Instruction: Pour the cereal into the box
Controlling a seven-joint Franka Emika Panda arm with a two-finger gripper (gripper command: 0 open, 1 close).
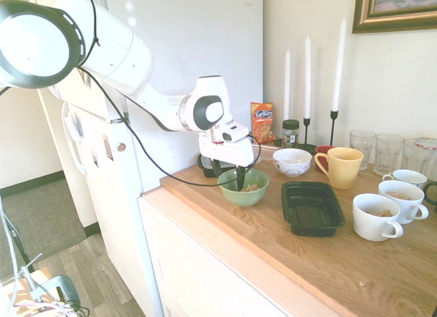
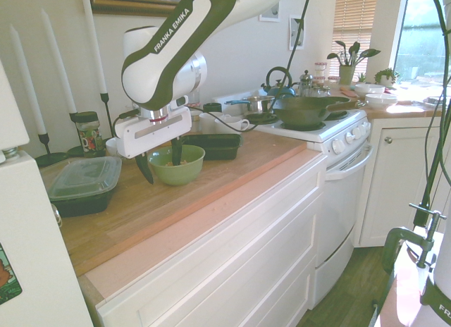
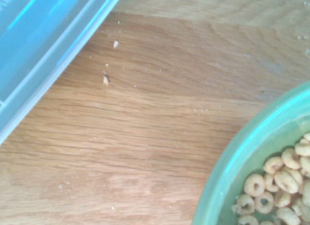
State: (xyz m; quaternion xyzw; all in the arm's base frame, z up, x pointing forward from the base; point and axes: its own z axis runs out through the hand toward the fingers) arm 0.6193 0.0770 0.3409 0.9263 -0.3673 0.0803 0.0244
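Jaws were spread wide, nothing pinched. The gripper [image 2: 163, 170] was over the near rim of the green bowl [image 1: 244, 198], one finger outside the wall, the other over the inside. Cereal [image 3: 283, 179], pale rings, sat in that bowl; the black box [image 1: 314, 229] stood beside it on the wood counter [image 1: 273, 252], on the mugs' side. Step in hand, as I judged it from where I stood: grasping the bowl by its wall.

To do it well, the fingers needed to straddle the rim squarely, low enough for a firm bite, with the inner tip kept off the cereal. Closing gently made sense, since a shallow pinch on that curved wall could have let the bowl swivel once tipped. Then a level lift, high enough to clear the box's rim, and a slow tilt over its middle. Hazards: the lidded container [image 2: 84, 188] close on the other side, and the white mug [image 1: 373, 225] just past the box. Pour still undone.
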